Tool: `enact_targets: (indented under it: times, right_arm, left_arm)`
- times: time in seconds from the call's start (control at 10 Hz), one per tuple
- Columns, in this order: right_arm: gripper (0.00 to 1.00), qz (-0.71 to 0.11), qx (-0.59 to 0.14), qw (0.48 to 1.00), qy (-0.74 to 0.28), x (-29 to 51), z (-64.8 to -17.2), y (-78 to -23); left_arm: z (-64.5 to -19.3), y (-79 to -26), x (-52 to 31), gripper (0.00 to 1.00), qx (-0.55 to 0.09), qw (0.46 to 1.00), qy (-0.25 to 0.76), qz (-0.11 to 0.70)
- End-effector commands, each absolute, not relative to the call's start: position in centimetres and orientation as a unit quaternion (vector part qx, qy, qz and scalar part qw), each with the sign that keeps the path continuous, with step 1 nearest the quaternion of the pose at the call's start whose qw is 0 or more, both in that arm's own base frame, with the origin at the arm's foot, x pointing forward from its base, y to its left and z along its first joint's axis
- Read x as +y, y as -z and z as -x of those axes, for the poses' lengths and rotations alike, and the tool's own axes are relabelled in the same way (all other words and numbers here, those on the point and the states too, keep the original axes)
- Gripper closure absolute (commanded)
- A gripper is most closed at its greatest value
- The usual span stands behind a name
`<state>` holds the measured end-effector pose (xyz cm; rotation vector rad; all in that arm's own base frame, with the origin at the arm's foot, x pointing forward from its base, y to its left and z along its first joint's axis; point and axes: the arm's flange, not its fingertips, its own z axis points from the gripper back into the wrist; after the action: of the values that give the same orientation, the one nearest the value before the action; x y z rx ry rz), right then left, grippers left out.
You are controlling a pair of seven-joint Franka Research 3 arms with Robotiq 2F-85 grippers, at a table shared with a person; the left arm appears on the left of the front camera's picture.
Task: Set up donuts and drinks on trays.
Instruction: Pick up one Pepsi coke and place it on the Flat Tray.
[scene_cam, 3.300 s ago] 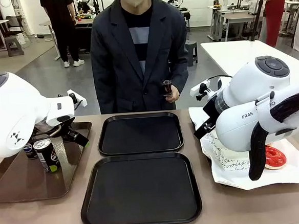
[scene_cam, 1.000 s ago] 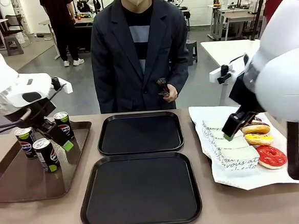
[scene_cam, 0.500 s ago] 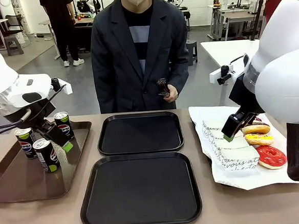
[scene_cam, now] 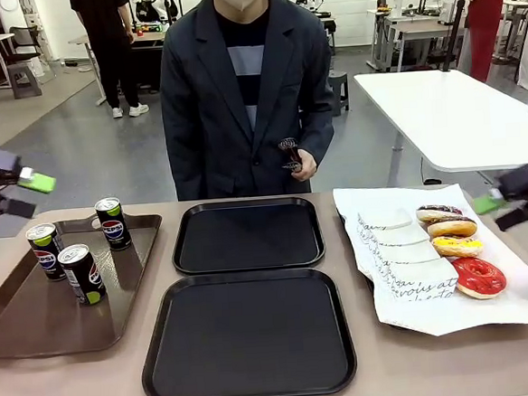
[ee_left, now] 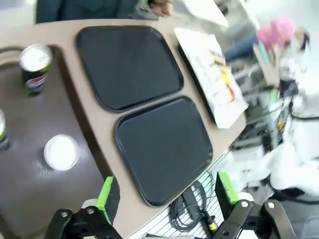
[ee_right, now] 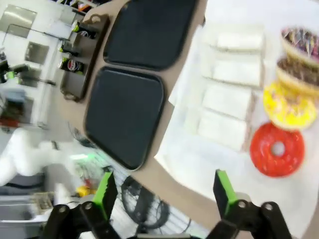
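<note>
Two black trays lie empty in the middle, the far tray [scene_cam: 247,236] and the near tray [scene_cam: 248,336]. Three black drinks cans [scene_cam: 82,272] [scene_cam: 44,248] [scene_cam: 112,221] stand on a brown tray [scene_cam: 37,327] at the left. Several donuts sit on white paper at the right: sprinkled [scene_cam: 440,211], chocolate [scene_cam: 452,228], yellow [scene_cam: 458,245], red [scene_cam: 478,276]. My left gripper [scene_cam: 24,197] hangs open at the left edge, above and apart from the cans. My right gripper [scene_cam: 500,210] is open right of the donuts. The left wrist view has open fingers [ee_left: 105,191] above the trays [ee_left: 164,149]; the right wrist view has open fingers [ee_right: 223,191] clear of the red donut [ee_right: 276,149].
White paper holders [scene_cam: 402,254] lie in a row on the white paper [scene_cam: 454,316], left of the donuts. A person stands at the far edge behind the far tray, one hand [scene_cam: 296,164] holding a small dark thing. A white table [scene_cam: 439,113] stands behind on the right.
Both arms have drawn back out of the picture's middle to its left and right edges, uncovering the cans and donuts. Both grippers stay open. Cans, donuts and trays have not moved.
</note>
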<state>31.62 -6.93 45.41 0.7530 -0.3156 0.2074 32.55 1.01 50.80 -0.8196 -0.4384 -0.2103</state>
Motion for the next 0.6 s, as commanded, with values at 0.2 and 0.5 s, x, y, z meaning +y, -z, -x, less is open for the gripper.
enact_targets:
  times: [0.2,0.5]
  right_arm:
    - [0.00,-0.456,-0.146,0.877,-0.041,-13.3,-26.0,-38.9]
    - [0.00,-0.501,-0.211,0.839,-0.004,-17.6,-21.3,-37.9]
  left_arm:
    - [-32.1,-45.6,9.1,0.00,-0.127,0.885,-0.017,0.448]
    - [-28.6,-44.4,15.8,0.00,-0.163,0.823,-0.036,0.543]
